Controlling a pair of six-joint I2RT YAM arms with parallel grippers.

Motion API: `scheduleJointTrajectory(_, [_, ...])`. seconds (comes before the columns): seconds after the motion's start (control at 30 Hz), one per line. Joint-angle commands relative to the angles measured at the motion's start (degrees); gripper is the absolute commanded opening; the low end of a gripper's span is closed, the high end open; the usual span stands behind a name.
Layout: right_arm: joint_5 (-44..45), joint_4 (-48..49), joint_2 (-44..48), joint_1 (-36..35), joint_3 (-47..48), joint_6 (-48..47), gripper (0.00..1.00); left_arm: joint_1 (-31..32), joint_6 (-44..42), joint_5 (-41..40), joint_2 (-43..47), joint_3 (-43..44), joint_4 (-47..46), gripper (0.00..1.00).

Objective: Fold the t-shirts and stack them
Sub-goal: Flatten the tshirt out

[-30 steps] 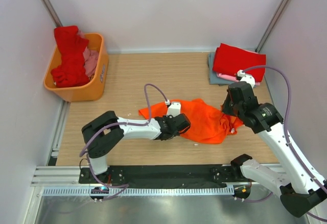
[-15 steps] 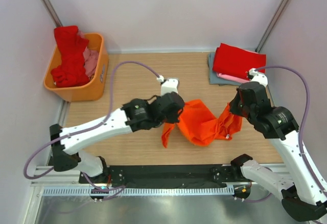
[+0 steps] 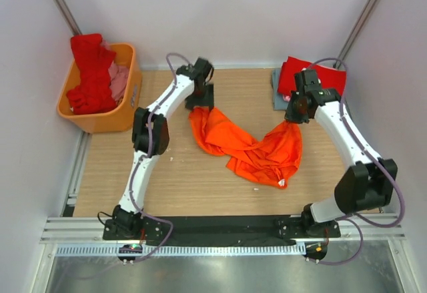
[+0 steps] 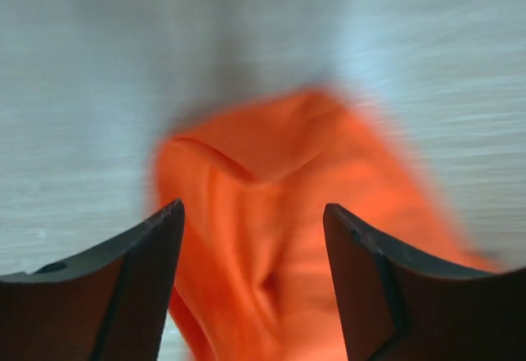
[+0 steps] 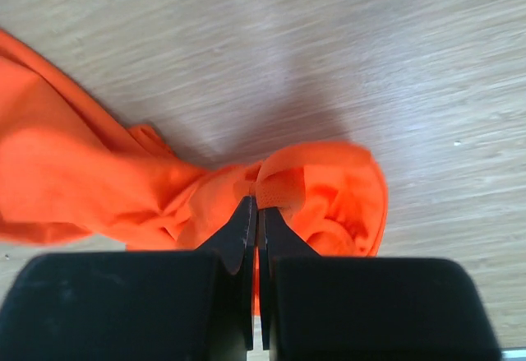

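The orange t-shirt (image 3: 253,151) is pinched in the closed right gripper (image 5: 256,205) (left gripper (image 4: 252,207) open above it). A red t-shirt (image 3: 90,73) and a pink t-shirt (image 3: 119,79) are contained in the basket (image 3: 133,96).

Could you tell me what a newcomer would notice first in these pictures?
The orange t-shirt lies crumpled at centre, its right end pinched in the right gripper, the left gripper open over its left end. An orange basket of red and pink shirts sits far left; a red-topped folded stack lies far right.

blurred orange t-shirt (image 4: 271,213) lies beneath parted left gripper (image 4: 253,238) fingers.
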State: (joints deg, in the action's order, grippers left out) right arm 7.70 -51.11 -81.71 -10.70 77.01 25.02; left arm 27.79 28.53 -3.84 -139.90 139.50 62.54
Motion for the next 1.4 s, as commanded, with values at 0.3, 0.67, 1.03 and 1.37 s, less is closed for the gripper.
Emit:
scheduleJointTrajectory(0.3, [-8.5, 4.2, 1.6, 1.8, -3.8, -4.4, 0.01, 4.2, 0.1, -3.5, 32.7, -37.1, -5.8, 0.72])
scheduleJointTrajectory(0.67, [-8.6, 4.3, 5.2, 2.0, -7.2, -4.8, 0.01, 8.7, 3.6, 2.4, 37.7, -56.5, -23.2, 0.35])
scheduleJointTrajectory(1.03, [-8.5, 5.1, 6.5, 2.0, -9.3, -4.9, 0.01, 13.5, 3.5, -4.2, 27.9, -51.0, -23.8, 0.69])
scheduleJointTrajectory(1.37, [-9.9, 5.3, 6.8, 2.0, -9.2, -4.9, 0.01, 13.5, 4.7, -12.1, 24.3, -48.6, -19.6, 0.73])
